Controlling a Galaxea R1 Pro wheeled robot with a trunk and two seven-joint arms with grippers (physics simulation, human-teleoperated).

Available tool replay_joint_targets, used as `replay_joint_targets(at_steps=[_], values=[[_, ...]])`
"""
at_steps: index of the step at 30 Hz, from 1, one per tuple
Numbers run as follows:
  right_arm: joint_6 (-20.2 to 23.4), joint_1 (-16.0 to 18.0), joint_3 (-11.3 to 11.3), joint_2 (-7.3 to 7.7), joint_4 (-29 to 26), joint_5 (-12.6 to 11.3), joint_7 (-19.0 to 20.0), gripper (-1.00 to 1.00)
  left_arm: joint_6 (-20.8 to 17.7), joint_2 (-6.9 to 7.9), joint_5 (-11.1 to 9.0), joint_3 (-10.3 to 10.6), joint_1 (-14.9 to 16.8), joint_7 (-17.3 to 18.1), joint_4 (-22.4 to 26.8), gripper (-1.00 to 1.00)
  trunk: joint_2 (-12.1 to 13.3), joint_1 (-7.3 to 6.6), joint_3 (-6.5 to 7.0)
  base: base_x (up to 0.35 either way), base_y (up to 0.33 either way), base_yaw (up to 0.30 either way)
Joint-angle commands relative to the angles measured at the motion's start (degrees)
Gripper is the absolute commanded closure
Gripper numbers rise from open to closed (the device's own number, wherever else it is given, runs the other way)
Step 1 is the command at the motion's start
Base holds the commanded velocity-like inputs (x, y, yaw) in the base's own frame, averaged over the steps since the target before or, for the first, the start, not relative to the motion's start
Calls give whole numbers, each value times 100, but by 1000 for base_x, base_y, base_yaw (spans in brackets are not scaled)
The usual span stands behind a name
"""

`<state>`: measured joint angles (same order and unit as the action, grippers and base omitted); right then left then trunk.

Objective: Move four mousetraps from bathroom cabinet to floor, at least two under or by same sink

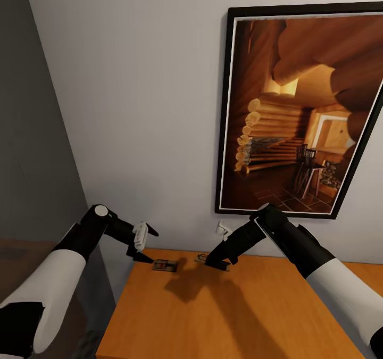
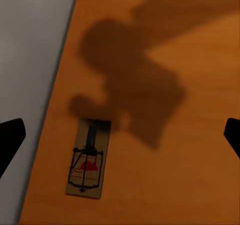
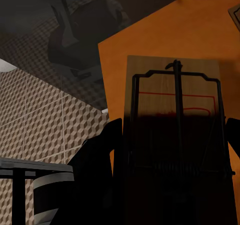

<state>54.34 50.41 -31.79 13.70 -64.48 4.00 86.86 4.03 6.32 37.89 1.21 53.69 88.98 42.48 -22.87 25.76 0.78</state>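
On the cabinet top, far edge by the wall — pickup stage, two mousetraps in play.

Right claw (image 1: 217, 264) is down at the right-hand mousetrap (image 1: 205, 259), fingers flanking the board; whether clenched on it, cannot tell. Left claw (image 1: 142, 246) hangs spread and empty above the left-hand mousetrap (image 1: 164, 265), which lies flat on the cabinet (image 1: 229, 316). Judged next: confirm right grip and lift; left must drop and square onto its trap. Bathroom floor (image 3: 35, 110) lies below.

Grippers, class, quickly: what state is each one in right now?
Left gripper: open, empty, above a mousetrap.
Right gripper: around another mousetrap; grip cannot be told.
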Motion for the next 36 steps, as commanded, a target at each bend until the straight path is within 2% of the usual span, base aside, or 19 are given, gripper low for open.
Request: replay_joint_targets(at_steps=[1,4,7,11,16,24,28,32,36], values=[[77,4,-3,1,-3,39,60,100,43,3,5,13,1,-50,-10,-100,-5,2,-3,0,0,0],[77,4,-3,1,-3,39,60,100,52,-9,16,17,1,-224,-214,-100,-5,2,-3,0,0,0],[77,6,-3,1,-3,39,60,100,204,-89,67,19,47,-318,-613,-100,-5,2,-3,0,0,0],[77,4,-3,1,-3,39,60,100,627,-148,220,19,357,-371,-1380,-100,-5,2,-3,0,0,0],[77,4,-3,1,-3,39,60,100,999,-160,243,18,808,-535,-2226,-100,-5,2,-3,0,0,0],[77,4,-3,1,-3,39,60,100,1020,-246,223,10,941,-557,-2332,-100,-5,2,-3,0,0,0],[77,4,-3,1,-3,39,60,100,992,-443,227,-4,1099,-568,-2479,-100,-5,2,-3,0,0,0],[77,4,-3,1,-3,39,60,100,1032,-570,251,-6,1409,-584,-3067,-100,-5,2,-3,0,0,0],[77,4,-3,1,-3,39,60,100,1048,-589,247,-9,1593,-590,-3317,-100,-5,2,-3,0,0,0]])
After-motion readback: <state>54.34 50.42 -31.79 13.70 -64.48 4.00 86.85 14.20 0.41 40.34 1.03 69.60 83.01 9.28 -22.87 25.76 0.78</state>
